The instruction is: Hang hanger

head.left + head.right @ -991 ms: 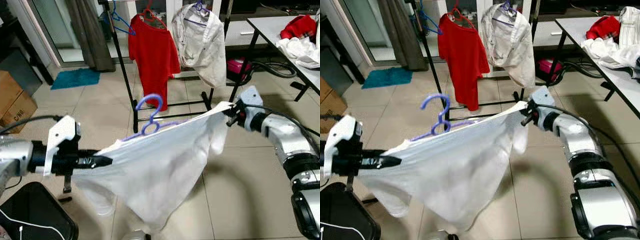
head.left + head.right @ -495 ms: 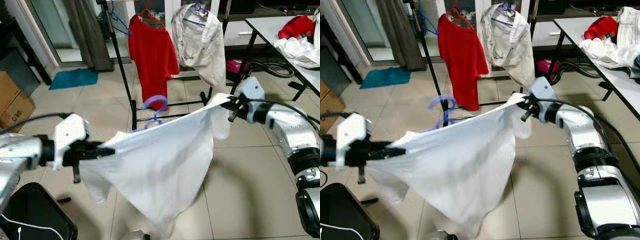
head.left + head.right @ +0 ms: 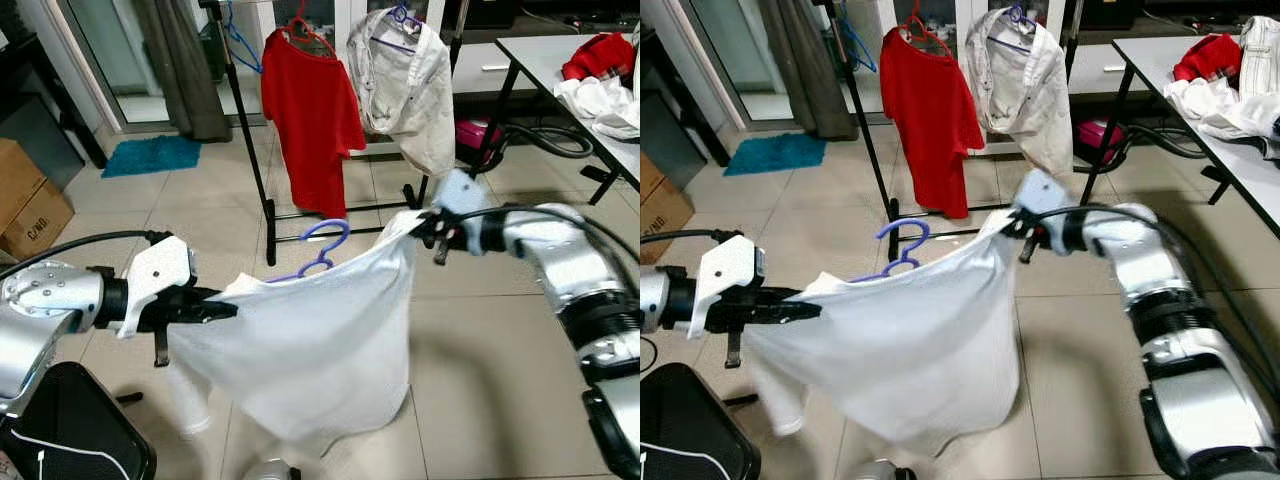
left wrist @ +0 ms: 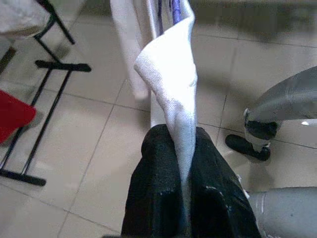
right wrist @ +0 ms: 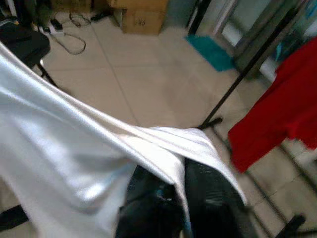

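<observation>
A white shirt [image 3: 310,350] on a purple hanger [image 3: 322,248] hangs stretched between my two grippers, low over the tiled floor. My left gripper [image 3: 222,309] is shut on one shoulder of the shirt [image 4: 171,84]. My right gripper [image 3: 420,226] is shut on the other shoulder [image 5: 163,148]. The hanger's hook sticks up above the collar. Behind stands a black clothes rack [image 3: 240,110] with a red T-shirt [image 3: 310,110] and a pale jacket [image 3: 410,85] on hangers, plus a bare blue hanger [image 3: 240,40].
A table [image 3: 560,70] with a pile of clothes [image 3: 600,80] stands at the right, cables and a pink item under it. A cardboard box [image 3: 25,200] and a teal mat [image 3: 150,155] lie at the left. A black case [image 3: 70,430] sits by my left side.
My right gripper has moved left toward the left one, so the shirt now sags and bunches instead of stretching taut. The hanger hook shifted slightly right.
</observation>
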